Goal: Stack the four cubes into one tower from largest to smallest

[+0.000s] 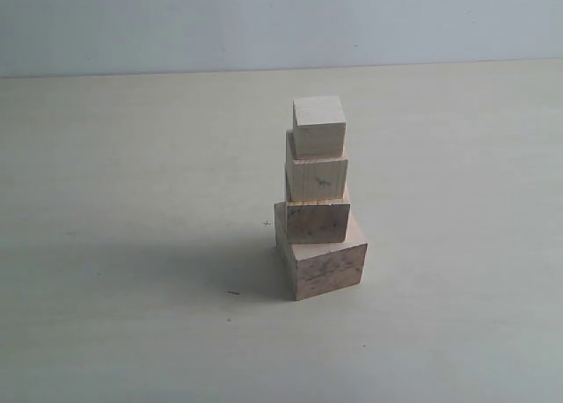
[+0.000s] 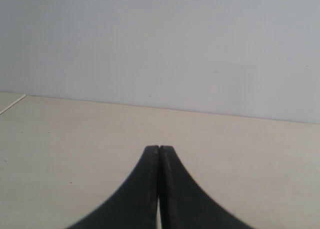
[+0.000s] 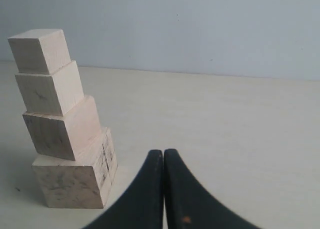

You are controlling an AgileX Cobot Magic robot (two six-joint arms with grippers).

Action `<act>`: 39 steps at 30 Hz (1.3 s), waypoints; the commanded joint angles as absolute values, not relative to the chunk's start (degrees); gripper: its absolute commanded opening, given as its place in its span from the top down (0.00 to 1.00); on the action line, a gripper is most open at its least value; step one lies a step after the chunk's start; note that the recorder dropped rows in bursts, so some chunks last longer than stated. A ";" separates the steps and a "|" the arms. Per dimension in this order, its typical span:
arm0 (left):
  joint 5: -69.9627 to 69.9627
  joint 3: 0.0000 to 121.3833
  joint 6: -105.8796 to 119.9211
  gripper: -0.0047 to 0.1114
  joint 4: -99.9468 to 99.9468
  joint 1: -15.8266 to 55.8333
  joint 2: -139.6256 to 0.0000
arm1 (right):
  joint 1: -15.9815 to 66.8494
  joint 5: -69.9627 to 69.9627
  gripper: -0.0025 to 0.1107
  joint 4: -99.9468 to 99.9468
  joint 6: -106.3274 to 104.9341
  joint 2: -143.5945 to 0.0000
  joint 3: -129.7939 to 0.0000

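Note:
The four cubes stand as one tower (image 1: 318, 201) in the middle of the table. The widest speckled cube (image 1: 324, 264) is the base, a smaller speckled cube (image 1: 317, 220) sits on it, then a pale cube (image 1: 317, 174), and the smallest pale cube (image 1: 318, 125) is on top. The right wrist view shows the same tower (image 3: 62, 124), each cube stepped back from the one below. My right gripper (image 3: 163, 152) is shut and empty, apart from the tower's base. My left gripper (image 2: 159, 148) is shut and empty over bare table. Neither arm appears in the exterior view.
The pale table (image 1: 132, 201) runs back to a light wall (image 1: 264, 25). A thin pale strip (image 2: 12, 104) lies near the table's edge in the left wrist view.

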State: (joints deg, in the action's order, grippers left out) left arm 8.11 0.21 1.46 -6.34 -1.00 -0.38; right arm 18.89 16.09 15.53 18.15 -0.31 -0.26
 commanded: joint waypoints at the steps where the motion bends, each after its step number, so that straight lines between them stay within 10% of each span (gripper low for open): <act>1: 8.08 0.00 1.44 0.96 -6.66 -0.62 0.00 | 18.60 16.60 0.98 15.03 18.31 0.00 0.00; 31: 1.08 0.00 -21.84 0.96 -30.79 -0.62 0.00 | 18.60 16.60 0.98 15.03 18.31 0.00 0.00; 39: 24.35 18.28 4.55 0.96 -38.96 -0.62 -2.32 | 18.60 16.60 0.98 15.03 18.31 0.00 0.00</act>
